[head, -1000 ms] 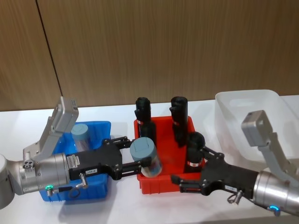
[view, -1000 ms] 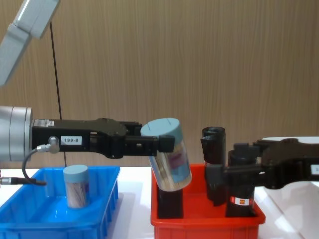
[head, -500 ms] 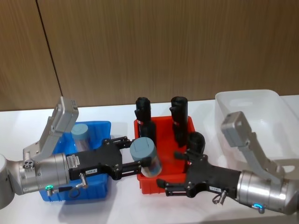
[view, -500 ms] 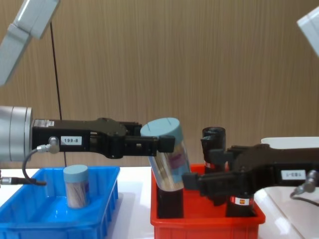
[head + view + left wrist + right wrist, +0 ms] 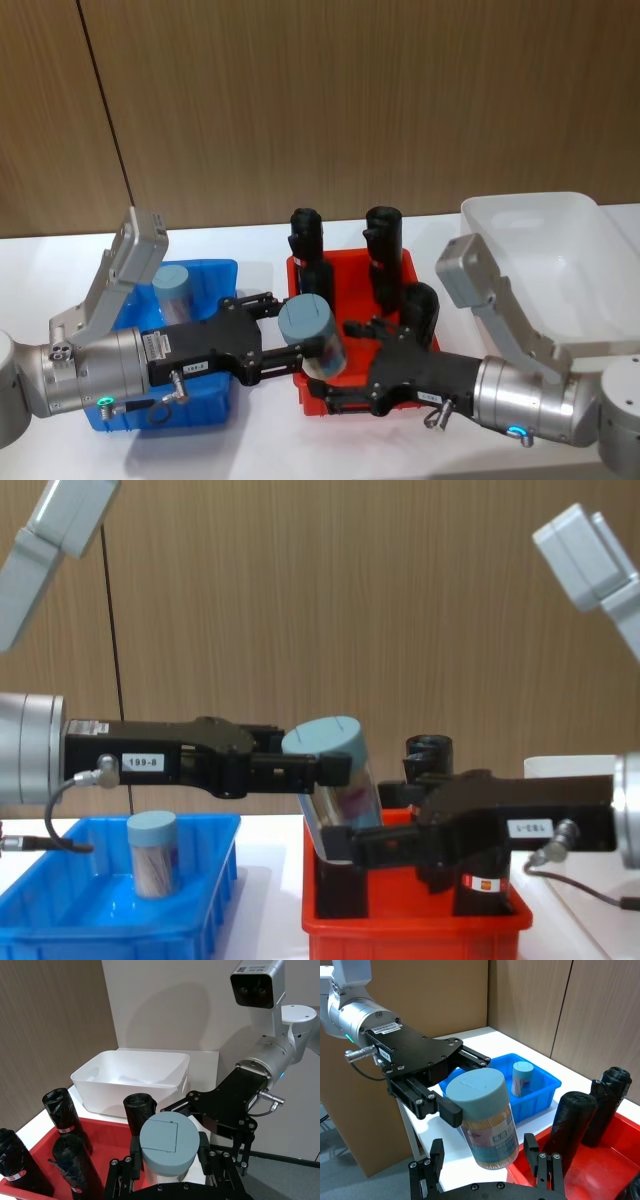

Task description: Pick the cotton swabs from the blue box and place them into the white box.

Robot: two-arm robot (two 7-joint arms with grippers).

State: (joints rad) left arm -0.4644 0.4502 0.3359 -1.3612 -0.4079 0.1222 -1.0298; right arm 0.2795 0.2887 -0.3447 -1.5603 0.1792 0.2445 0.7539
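Clamping a tilted cotton swab tub (image 5: 340,792) near its lid, the left gripper (image 5: 300,330) holds it over the red bin's (image 5: 420,935) left edge — the right gripper (image 5: 338,365) has its jaws spread wide around the tub's base. A second tub (image 5: 172,290) stands in the blue box (image 5: 215,275).

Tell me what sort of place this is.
Likely a robot test bench: white table, wood-panelled wall, blue box, red bin and white box in a row, left gripper holding a cotton swabs tub, right gripper open around it.

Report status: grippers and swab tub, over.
Left gripper shut on swab tub, tilted over red bin. Right gripper open, fingers flanking tub's base. Second tub in blue box. Black rolls nearby.
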